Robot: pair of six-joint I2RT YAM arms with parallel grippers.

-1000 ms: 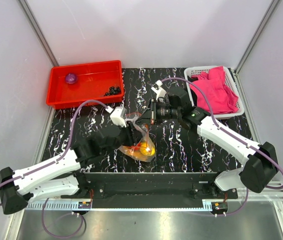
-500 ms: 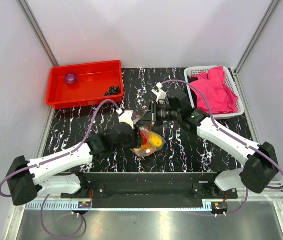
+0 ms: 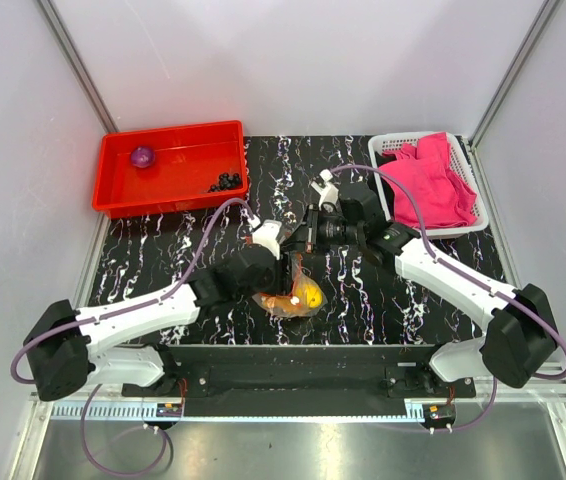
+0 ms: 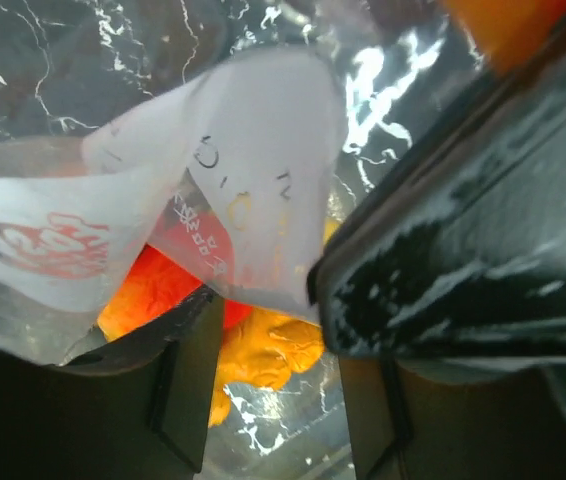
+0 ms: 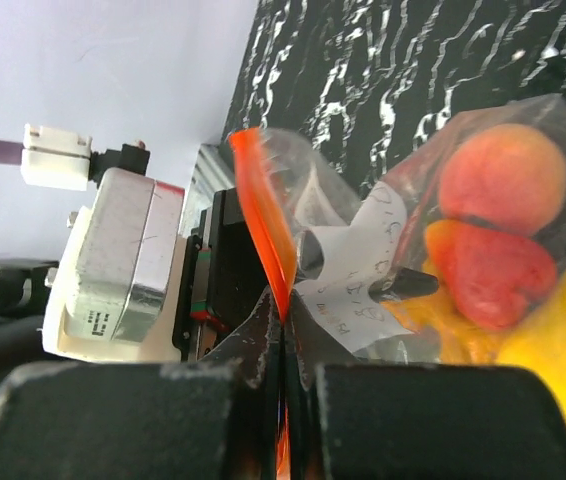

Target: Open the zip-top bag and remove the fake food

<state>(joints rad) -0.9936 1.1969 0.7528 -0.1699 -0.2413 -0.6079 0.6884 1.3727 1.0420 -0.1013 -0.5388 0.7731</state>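
Rear left: red plastic tray (image 3: 178,166). Rear right: white plastic basket (image 3: 387,148), pink cloth (image 3: 433,180) inside. Centre: clear zip-top bag (image 3: 281,303), fake food (image 3: 310,295) inside.

On my top feed, a red plastic tray (image 3: 178,172) sits at the far left corner of the black, white-veined table (image 3: 128,250), its long side along the back edge. At the far right corner I see a white slatted basket (image 3: 387,148) with a pink cloth (image 3: 433,185) bunched inside, filling most of it. Tray and basket are well apart. Pale walls (image 3: 293,60) enclose the back and both sides, and a metal strip (image 3: 313,445) runs along the near edge.
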